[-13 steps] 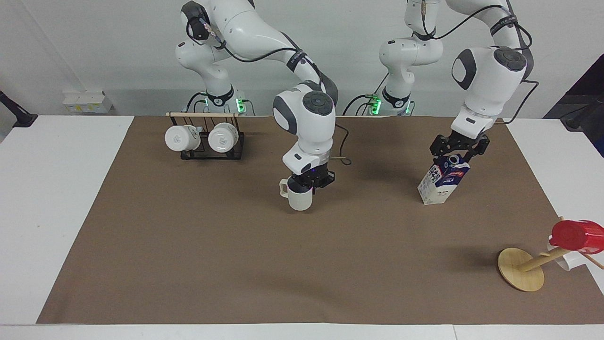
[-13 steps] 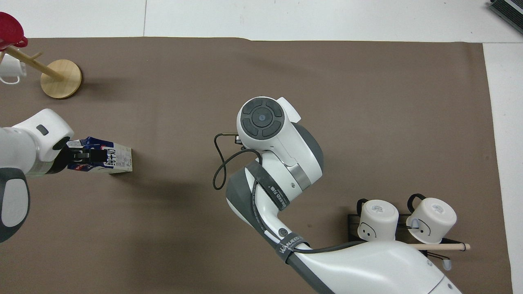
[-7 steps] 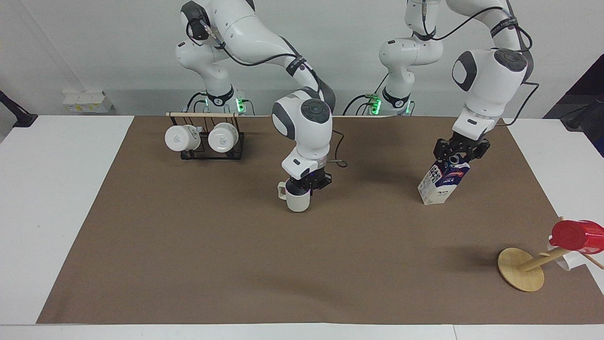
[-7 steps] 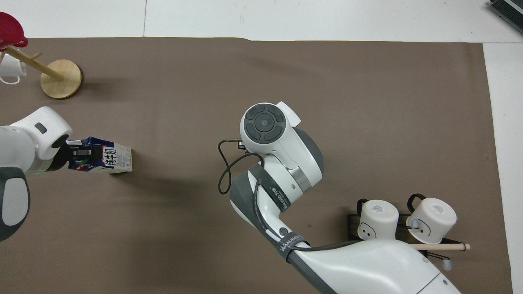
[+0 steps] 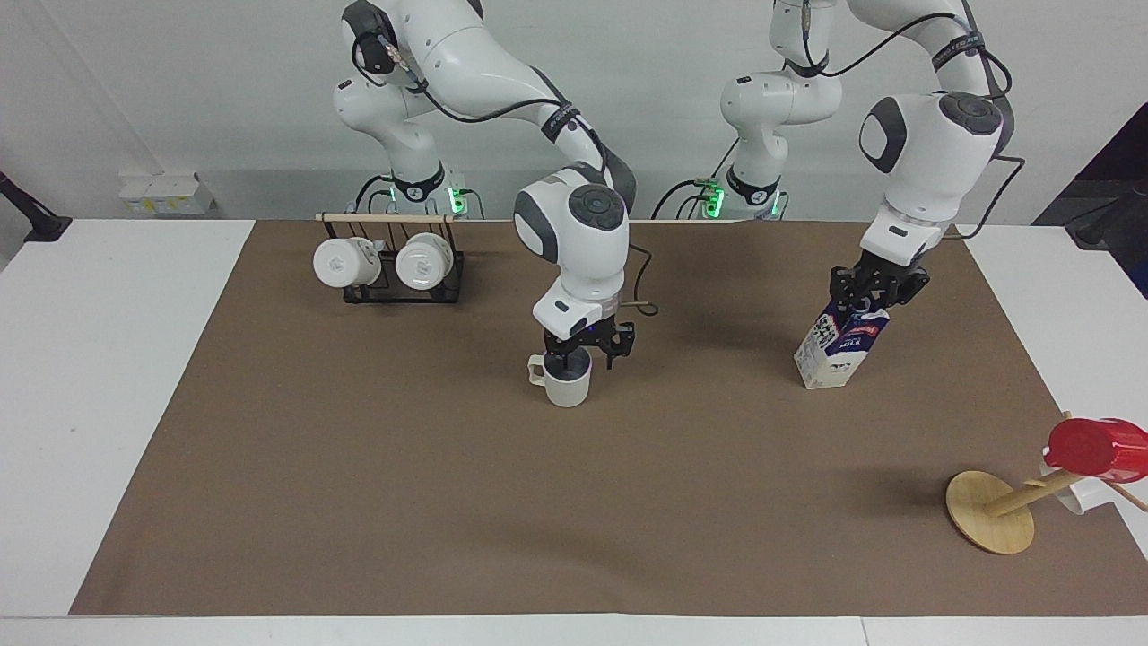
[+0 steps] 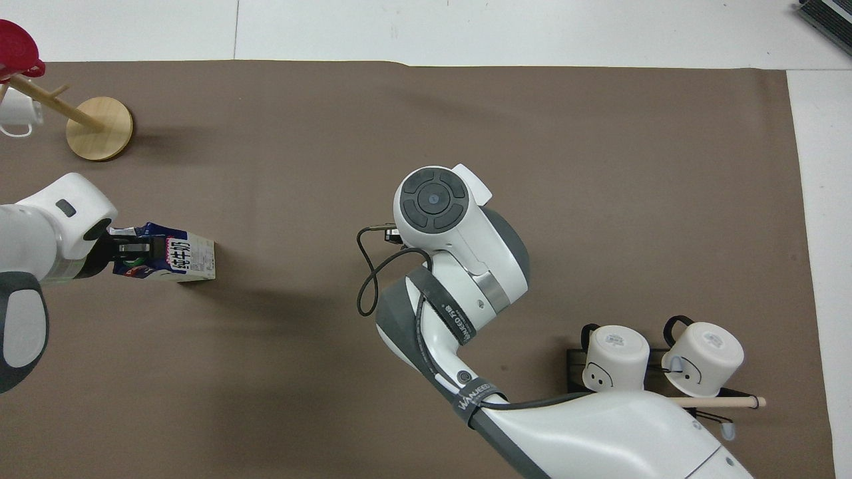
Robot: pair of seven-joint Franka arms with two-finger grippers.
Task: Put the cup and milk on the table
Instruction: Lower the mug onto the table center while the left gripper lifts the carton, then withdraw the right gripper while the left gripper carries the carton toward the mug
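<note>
We see the right gripper [image 5: 587, 352] fingers now spread off the cup [image 5: 567, 386], which sits on the counter [image 5: 359, 467]. The left gripper [image 5: 872, 289] is closing onto the milk [image 5: 839, 348] top.

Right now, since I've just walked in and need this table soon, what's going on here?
The right gripper hangs over the cup, which stands upright on the table near the middle. Its jaws are open, so the cup looks set down. The left gripper has its jaws closing on the top of the milk, toward the left arm's end. The milk stands upright, with its base flat on the table.
</note>
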